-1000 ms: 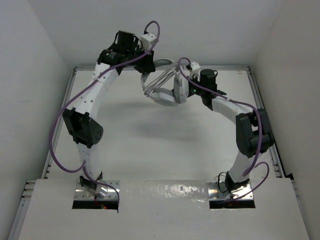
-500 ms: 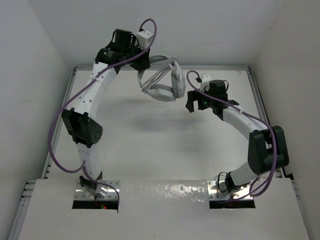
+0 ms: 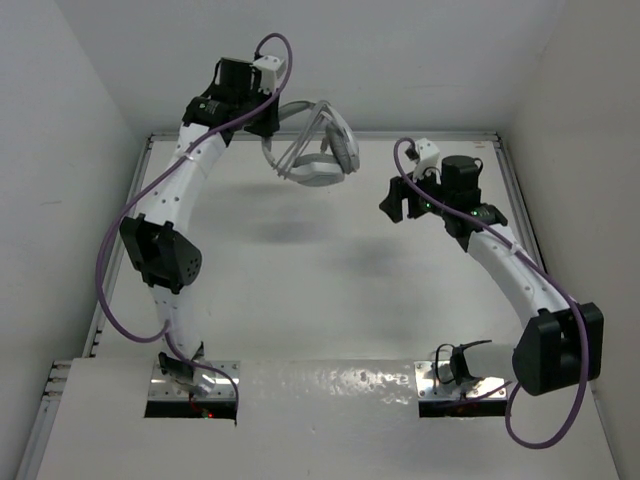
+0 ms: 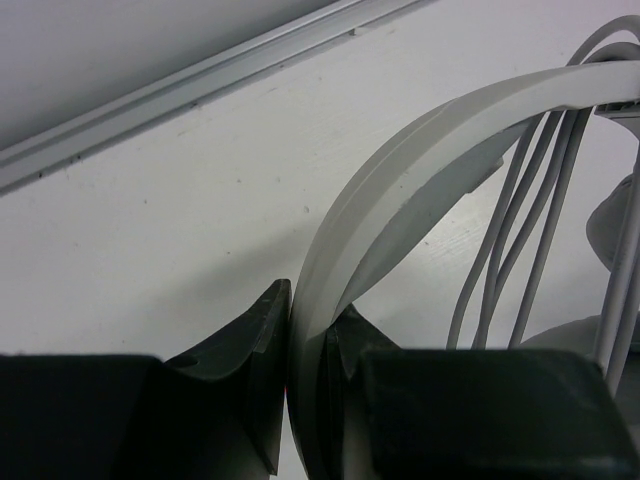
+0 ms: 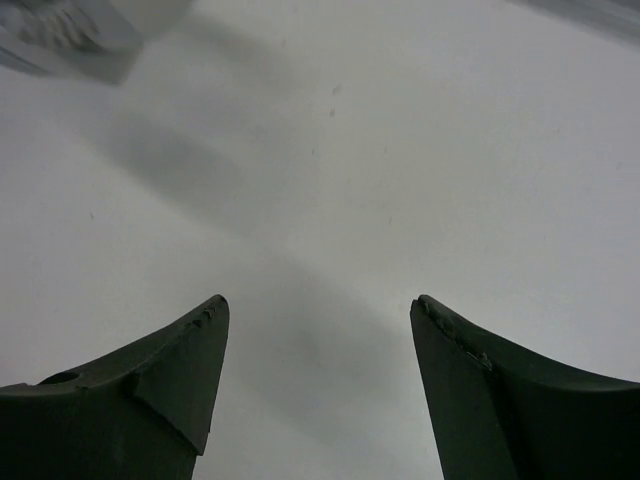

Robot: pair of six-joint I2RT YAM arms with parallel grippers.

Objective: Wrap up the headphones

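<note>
The white headphones (image 3: pixel 318 150) hang in the air at the back of the table, their pale cable looped several times across the headband and ear cups. My left gripper (image 3: pixel 268 122) is shut on the headband (image 4: pixel 400 190), which runs between its jaws in the left wrist view; cable strands (image 4: pixel 520 250) hang to the right. My right gripper (image 3: pixel 393 204) is open and empty, to the right of the headphones and apart from them. In the right wrist view (image 5: pixel 318 305) only bare table lies between its fingers, with a blurred ear cup (image 5: pixel 70 40) at the top left.
A metal rail (image 3: pixel 470 135) runs along the table's back edge, with side rails (image 3: pixel 525 220) right and left. White walls close in on three sides. Purple arm cables (image 3: pixel 110 270) loop beside both arms.
My right gripper drew back to the right. My left gripper moved the headphones left and a little farther back.
</note>
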